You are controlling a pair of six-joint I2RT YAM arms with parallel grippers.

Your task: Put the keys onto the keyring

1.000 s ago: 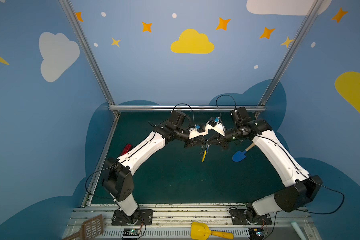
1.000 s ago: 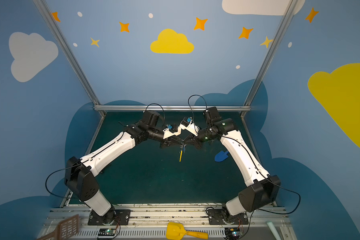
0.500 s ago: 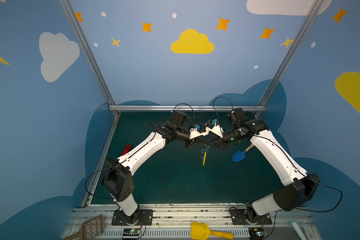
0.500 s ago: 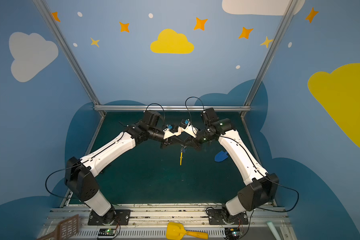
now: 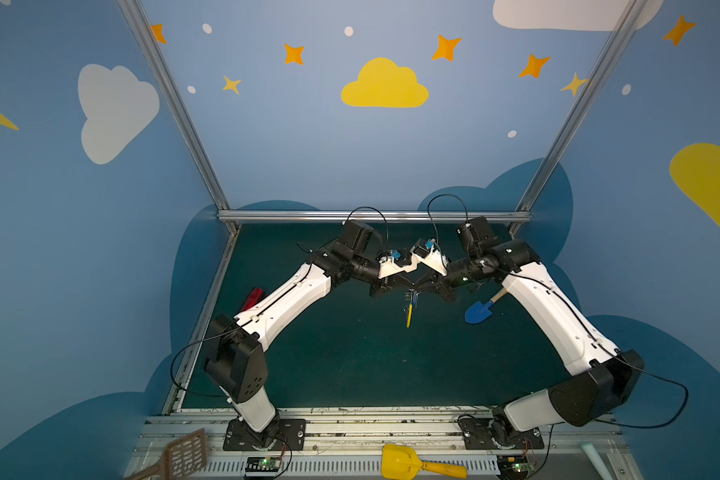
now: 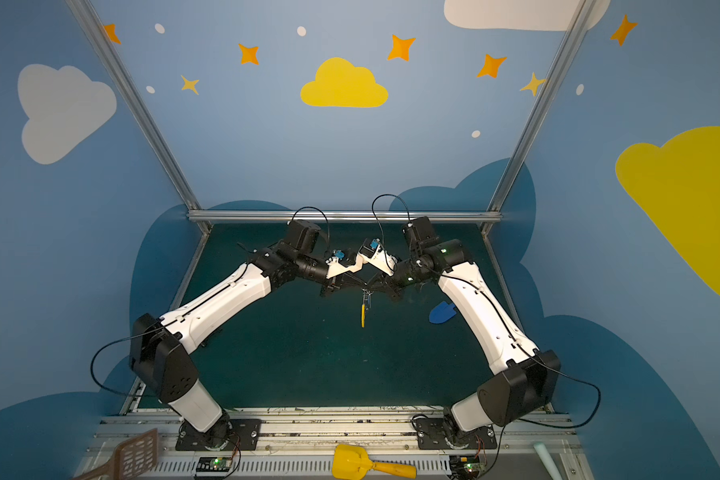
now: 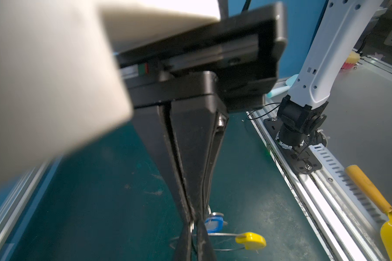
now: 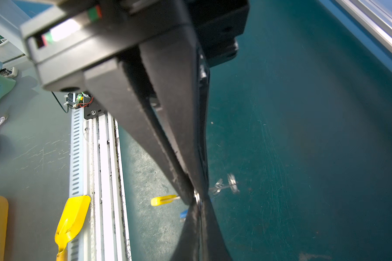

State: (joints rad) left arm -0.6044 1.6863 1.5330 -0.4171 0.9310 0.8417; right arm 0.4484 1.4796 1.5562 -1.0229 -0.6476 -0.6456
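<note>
keyring (image 5: 408, 309) dangling mid-air over green mat (image 5: 350, 357), yellow sleeve (image 7: 250, 240) lowest. left gripper (image 7: 193, 218), right gripper (image 8: 196, 193) meet tip to tip, both clamped tight on its top. keys (image 8: 226, 185) hang right beside hoop, blue tag (image 7: 213, 223) showing.

High stereo pair down over the whole mat (image 5: 350, 365); both wrist cameras close above it.
</note>
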